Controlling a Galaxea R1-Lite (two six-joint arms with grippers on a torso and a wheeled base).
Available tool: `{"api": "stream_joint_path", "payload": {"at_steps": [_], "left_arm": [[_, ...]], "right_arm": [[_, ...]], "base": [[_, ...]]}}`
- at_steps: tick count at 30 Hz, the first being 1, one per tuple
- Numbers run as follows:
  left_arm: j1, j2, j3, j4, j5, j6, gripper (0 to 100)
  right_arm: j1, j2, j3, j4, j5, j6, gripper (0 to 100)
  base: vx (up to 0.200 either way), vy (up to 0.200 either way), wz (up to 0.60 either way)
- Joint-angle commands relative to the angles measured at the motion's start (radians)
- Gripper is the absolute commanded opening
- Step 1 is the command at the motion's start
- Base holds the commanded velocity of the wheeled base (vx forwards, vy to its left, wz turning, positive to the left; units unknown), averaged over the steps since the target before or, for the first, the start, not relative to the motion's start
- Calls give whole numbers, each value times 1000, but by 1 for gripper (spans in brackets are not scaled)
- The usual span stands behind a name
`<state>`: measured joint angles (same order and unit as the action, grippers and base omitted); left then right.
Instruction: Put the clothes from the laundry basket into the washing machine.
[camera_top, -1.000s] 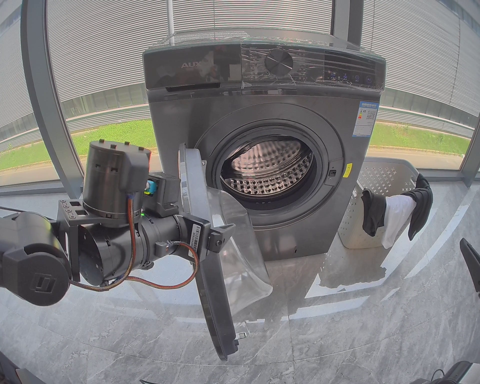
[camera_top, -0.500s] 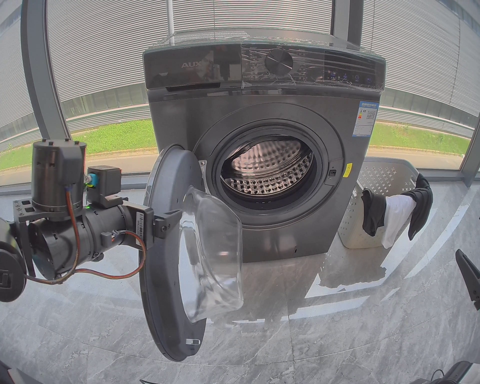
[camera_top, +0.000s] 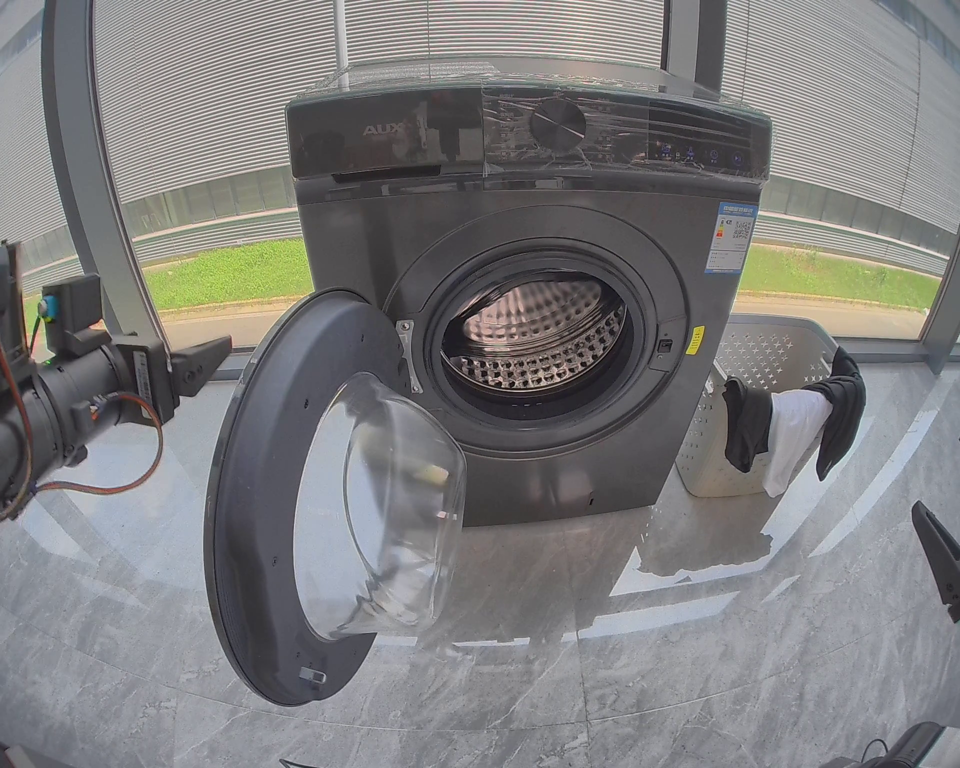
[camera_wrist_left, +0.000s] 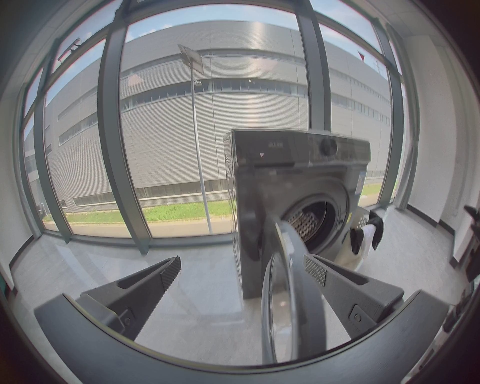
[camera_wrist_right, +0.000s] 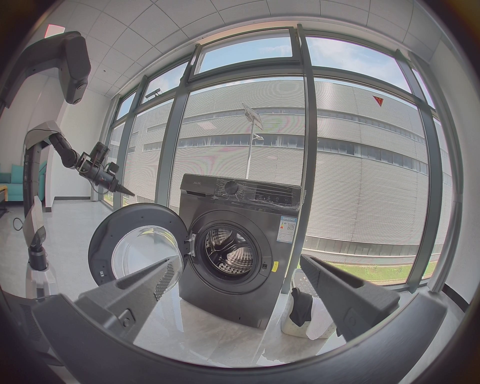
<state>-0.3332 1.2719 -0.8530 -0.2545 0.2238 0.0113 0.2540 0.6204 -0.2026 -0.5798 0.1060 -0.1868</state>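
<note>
Grey polished marble makes up the floor (camera_top: 620, 660) nearest the robot, glossy and probably slick. Above it the round door (camera_top: 290, 500) of the washing machine (camera_top: 520, 220) stands wide open to the robot's left, its clear bowl facing out. Nothing holds the door, so it may drift back and narrow the way in. The left gripper (camera_wrist_left: 240, 264) is near the door's outer edge but apart from it, spread wide and empty; a careless sweep toward the machine would knock the door. The right gripper (camera_wrist_right: 236, 262) is low on the robot's right, likewise wide open and holding nothing, well apart from the laundry. Farther back the steel drum (camera_top: 540, 340) looks bare. Close beside the machine's right side stands the white laundry basket (camera_top: 775, 350), with the clothes (camera_top: 795, 430), black pieces and a white one, draped over its near rim. A pull on one piece could drag the others along, tip or slide the light basket across that floor, or drop a garment short of the opening.
</note>
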Motion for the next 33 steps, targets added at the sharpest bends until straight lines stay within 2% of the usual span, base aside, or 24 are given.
{"api": "stream_joint_path", "payload": {"at_steps": [1,3,4,5,8,9,10,11,14,16,21,23,24,29,33], "left_arm": [[-7,-74,-87,-63,-40,4,100],[-58,-66,-164,-138,-75,-7,100],[-109,-66,-193,-184,-98,-30,100],[-115,-66,-193,-187,-101,-34,100],[-271,-89,-110,-189,-159,-162,100],[-294,-97,-64,-189,-162,-191,100],[-299,-98,-47,-187,-162,-197,100],[-300,-98,58,-198,-164,-205,100],[-322,-108,195,-221,-179,-203,100],[-369,-117,281,-233,-204,-206,100],[-374,-97,414,-235,-215,-209,100],[-376,-95,427,-235,-219,-209,100],[-380,-98,454,-236,-255,-209,100],[-365,-92,479,-235,-262,-212,100],[-296,-74,509,-235,-261,-206,100]], "right_arm": [[1,-1,0,0,-2,0,100],[1,-1,2,0,-2,0,100],[1,1,0,0,0,0,100],[1,1,0,0,0,0,100],[1,5,0,0,1,0,100],[1,7,-1,0,1,-2,100],[1,7,-1,0,1,-2,100],[1,10,-8,0,1,-2,100],[2,10,-17,0,1,-2,100],[2,12,-18,0,3,-2,100],[2,15,-28,0,3,-3,100],[2,15,-31,0,3,-3,100],[2,13,-40,0,3,-3,100],[1,13,-47,0,1,-3,100],[2,13,-54,0,1,-3,100]], "base": [[0,0,0],[0,0,0],[0,0,0],[0,0,0],[0,0,0],[0,0,0],[0,0,0],[0,0,0],[0,0,0],[0,0,0],[0,0,0],[0,0,0],[0,0,0],[0,0,0],[0,0,0]]}}
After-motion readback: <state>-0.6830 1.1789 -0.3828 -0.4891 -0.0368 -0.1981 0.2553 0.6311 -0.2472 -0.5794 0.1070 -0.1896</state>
